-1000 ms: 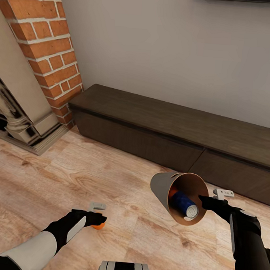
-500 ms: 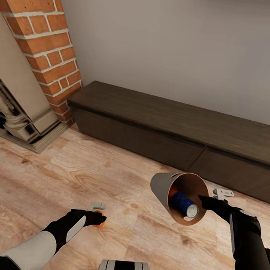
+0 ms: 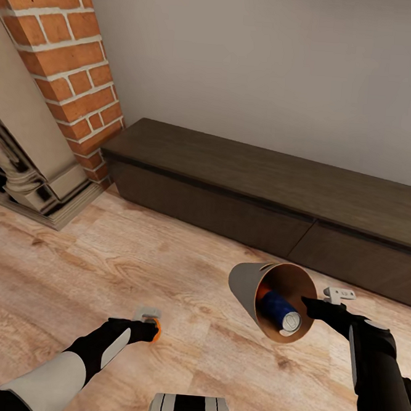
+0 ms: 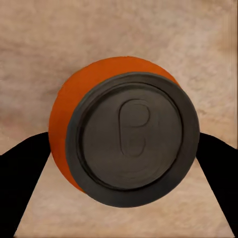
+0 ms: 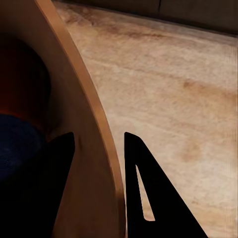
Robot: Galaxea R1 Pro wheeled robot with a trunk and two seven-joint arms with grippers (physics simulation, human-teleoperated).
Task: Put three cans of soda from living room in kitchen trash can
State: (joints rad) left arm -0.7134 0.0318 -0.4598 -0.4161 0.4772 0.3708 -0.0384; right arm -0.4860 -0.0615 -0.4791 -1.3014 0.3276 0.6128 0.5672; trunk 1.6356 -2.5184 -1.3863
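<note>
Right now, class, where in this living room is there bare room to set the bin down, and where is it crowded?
Bare wood floor stretches in front of the brick fireplace and the low dark cabinet; the cabinet's top is bare too. It is crowded near the robot: the left gripper holds an orange soda can, the right gripper the trash can.

Orange can, blue can, grey bin, red brick fireplace.

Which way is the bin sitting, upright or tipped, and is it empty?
Tipped and not empty. The bin, held at its rim by the right gripper, opens sideways, showing a blue can and an orange one inside.
</note>
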